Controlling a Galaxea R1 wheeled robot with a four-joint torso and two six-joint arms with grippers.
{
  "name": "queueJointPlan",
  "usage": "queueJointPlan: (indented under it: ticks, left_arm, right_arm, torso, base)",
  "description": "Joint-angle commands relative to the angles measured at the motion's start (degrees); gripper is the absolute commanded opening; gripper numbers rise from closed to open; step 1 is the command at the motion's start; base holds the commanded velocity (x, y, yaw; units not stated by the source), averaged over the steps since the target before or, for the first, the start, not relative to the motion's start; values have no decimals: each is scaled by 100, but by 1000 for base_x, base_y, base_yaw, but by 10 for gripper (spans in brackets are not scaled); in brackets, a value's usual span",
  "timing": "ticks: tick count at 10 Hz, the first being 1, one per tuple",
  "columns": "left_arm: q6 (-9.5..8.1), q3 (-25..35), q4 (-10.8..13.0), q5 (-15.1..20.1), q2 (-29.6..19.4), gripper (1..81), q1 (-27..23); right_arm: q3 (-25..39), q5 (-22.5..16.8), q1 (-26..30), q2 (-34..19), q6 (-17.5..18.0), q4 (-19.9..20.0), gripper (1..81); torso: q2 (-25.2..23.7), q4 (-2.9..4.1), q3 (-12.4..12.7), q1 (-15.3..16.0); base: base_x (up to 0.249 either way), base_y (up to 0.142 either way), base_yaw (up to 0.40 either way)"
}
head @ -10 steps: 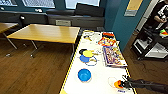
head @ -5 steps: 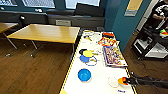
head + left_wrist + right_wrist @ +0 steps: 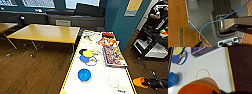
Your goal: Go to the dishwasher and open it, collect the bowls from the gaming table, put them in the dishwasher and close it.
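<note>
Since a second ago the camera has stayed still before the gaming table (image 3: 100, 80), so the blue bowl (image 3: 84, 75) sits unchanged in the head view, and the things on the top keep their places. From the head, the long white top with its yellow edge runs away from the robot, with the bowl near the close end, flat blue and yellow discs (image 3: 86, 56) further up, and board-game boxes (image 3: 113, 56) along the far side. A plain wooden table (image 3: 45, 33) stands well apart, with open wooden floor (image 3: 32, 72) between. The right gripper (image 3: 140, 82), holding an orange bowl, hangs just off the table's near corner over the floor. The left wrist view looks down on the robot's own grey base (image 3: 204, 16), crossed by a thin blue cable (image 3: 209, 23). The right wrist view adds a thin red ring (image 3: 203, 73) on the white top, between the bowl (image 3: 173, 79) and the yellow edge. Whether the left gripper is open cannot be told.
</note>
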Motion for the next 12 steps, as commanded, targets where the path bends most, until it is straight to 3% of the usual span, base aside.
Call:
queueJointPlan:
  ticks: [1,3,6,7,8,10,12]
  left_arm:
    - [-2,9,8,345,29,811,-26]
    - [-2,9,26,328,47,811,-35]
    - [7,9,44,337,56,811,-35]
    - [7,9,44,337,56,811,-35]
    - [7,9,44,337,56,811,-35]
    - [16,9,44,337,82,811,-35]
    - [16,9,44,337,91,811,-27]
  right_arm:
    - [1501,186,-648,-1736,93,-675,10]
    - [1510,865,-1814,-1834,32,-844,10]
    - [1572,2376,-3476,-1860,-302,-975,10]
    - [1642,2658,-3969,-1895,-487,-958,10]
    - [1782,2998,-4565,-1895,-827,-879,10]
    - [1924,4184,-5802,-1886,-1715,-459,10]
    - [1680,4940,-6735,-1537,-2365,52,10]
  torso:
    - [0,0,0,0]
    - [-2,0,0,0]
    - [-2,0,0,0]
    - [-2,0,0,-2]
    - [-2,0,0,-2]
    - [-2,0,0,-2]
    - [-2,0,0,-2]
  base:
    - [0,0,0]
    - [0,0,0]
    - [0,0,0]
    - [0,0,0]
    - [0,0,0]
    - [0,0,0]
    - [0,0,0]
